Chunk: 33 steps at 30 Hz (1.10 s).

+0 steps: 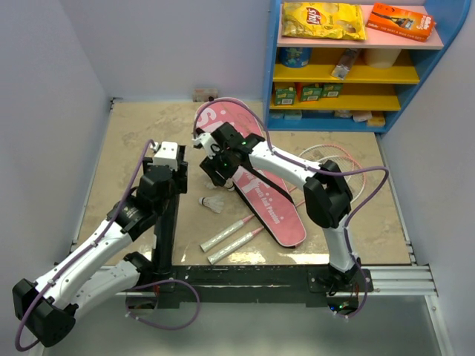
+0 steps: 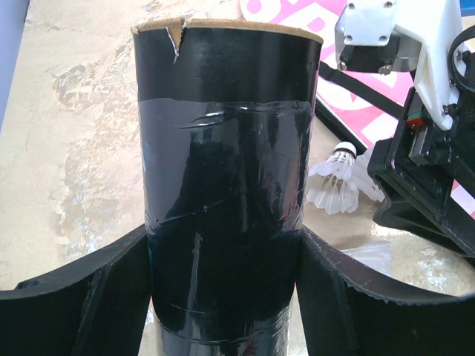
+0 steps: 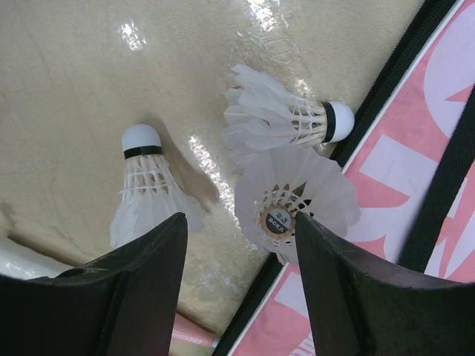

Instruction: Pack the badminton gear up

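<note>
**Packing at an early stage.** The left tool [image 2: 230, 297] is clamped on the black tube [image 2: 230, 185], which stands upright close to the near edge of the counter [image 1: 133, 133], left of centre. What the tube holds is hidden. The right tool [image 3: 241, 282], fingers apart and empty, hangs over three shuttlecocks [image 3: 145, 185] lying loose at mid-counter beside the pink bag [image 1: 260, 189]. Both rackets [image 1: 225, 233] lie outside the bag, handles toward the near edge and heads toward the right edge. Judged outstanding: shuttlecocks into the tube, then all gear into the bag.
</note>
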Available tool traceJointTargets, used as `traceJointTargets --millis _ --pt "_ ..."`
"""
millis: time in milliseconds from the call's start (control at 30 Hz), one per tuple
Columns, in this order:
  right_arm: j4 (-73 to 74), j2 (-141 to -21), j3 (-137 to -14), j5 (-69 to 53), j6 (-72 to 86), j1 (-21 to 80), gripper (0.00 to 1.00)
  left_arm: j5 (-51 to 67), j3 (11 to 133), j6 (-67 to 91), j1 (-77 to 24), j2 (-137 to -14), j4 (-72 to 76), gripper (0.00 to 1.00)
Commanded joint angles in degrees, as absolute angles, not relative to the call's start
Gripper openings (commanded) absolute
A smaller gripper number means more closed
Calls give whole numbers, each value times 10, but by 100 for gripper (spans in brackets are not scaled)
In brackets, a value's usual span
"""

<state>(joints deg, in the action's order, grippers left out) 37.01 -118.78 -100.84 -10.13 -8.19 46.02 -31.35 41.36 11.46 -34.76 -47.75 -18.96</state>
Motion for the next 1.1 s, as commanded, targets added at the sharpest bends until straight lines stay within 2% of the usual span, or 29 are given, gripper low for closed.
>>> traceJointTargets --millis 0,400,533,567,733,900,967,1067 --pt "392 -1188 -1037 -119 -96 464 63 -312 433 121 -341 -475 -174 23" --pt "420 -1173 -1017 -49 -92 465 56 -305 433 120 -338 -471 -172 23" --pt "429 -1165 -1009 -42 -89 465 48 -303 433 120 -338 -469 -172 23" --pt "432 -1165 -1007 -40 -90 465 43 -303 433 120 -338 -469 -172 23" --pt "435 -1156 -994 -35 -85 465 38 -302 433 120 -337 -468 -172 23" --pt "439 -1149 -986 -37 -78 465 18 -301 433 120 -337 -465 -172 23" --pt "436 -1142 -979 -39 -74 465 2 -299 432 119 -337 -464 -173 23" --pt "422 -1117 -960 -37 -62 465 0 -288 432 116 -337 -461 -170 23"
